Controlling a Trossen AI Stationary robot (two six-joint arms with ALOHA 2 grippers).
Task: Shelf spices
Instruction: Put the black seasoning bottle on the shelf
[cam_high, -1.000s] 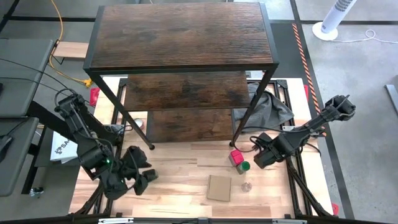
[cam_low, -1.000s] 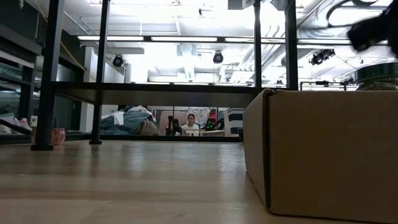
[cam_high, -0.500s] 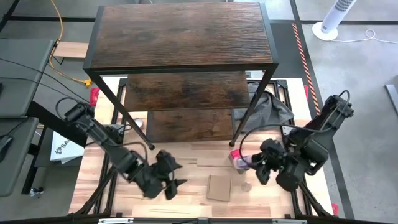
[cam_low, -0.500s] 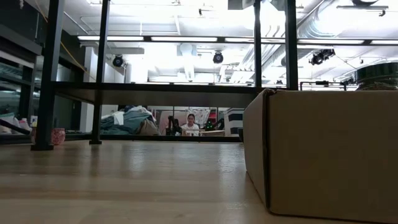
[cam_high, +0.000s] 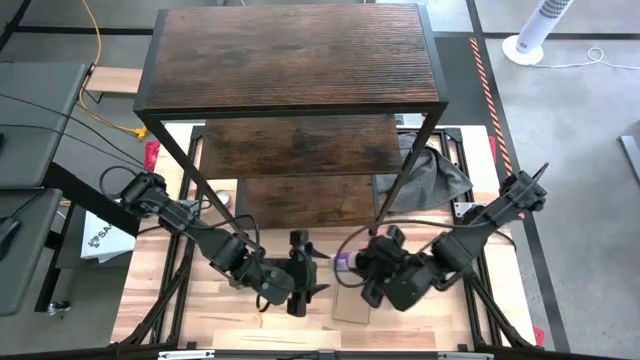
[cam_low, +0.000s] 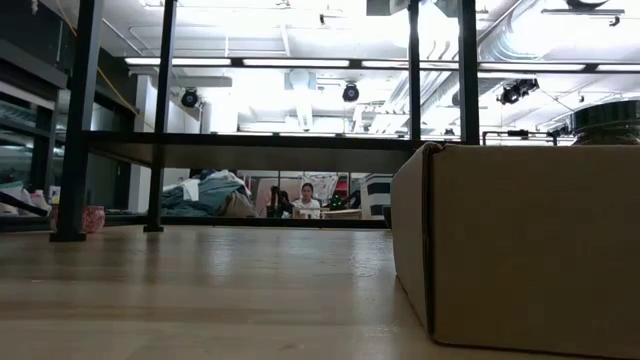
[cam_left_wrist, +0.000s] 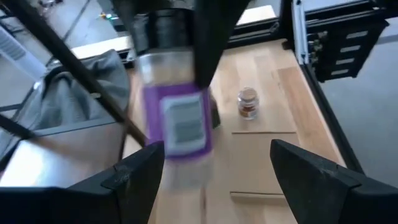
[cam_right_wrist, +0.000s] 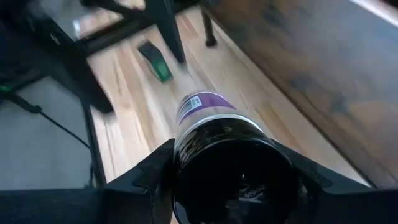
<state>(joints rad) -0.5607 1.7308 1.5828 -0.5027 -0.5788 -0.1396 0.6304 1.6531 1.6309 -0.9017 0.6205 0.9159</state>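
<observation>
Grey concrete floor (cam_high: 590, 110) surrounds the light-wood tabletop (cam_high: 300, 330). A white tower fan (cam_high: 535, 30) stands at two o'clock. Across the room, bright ceiling light strips (cam_low: 290, 62) glow above a seated person (cam_low: 306, 200).

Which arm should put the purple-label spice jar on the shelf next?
Right, probably. The right gripper holds the purple-label jar just in front of the shelf; the left gripper hangs open beside it, empty.

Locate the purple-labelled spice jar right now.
In the high view, the purple-labelled spice jar is gripped by the right claw, near the left claw, in front of the wooden shelf.
</observation>
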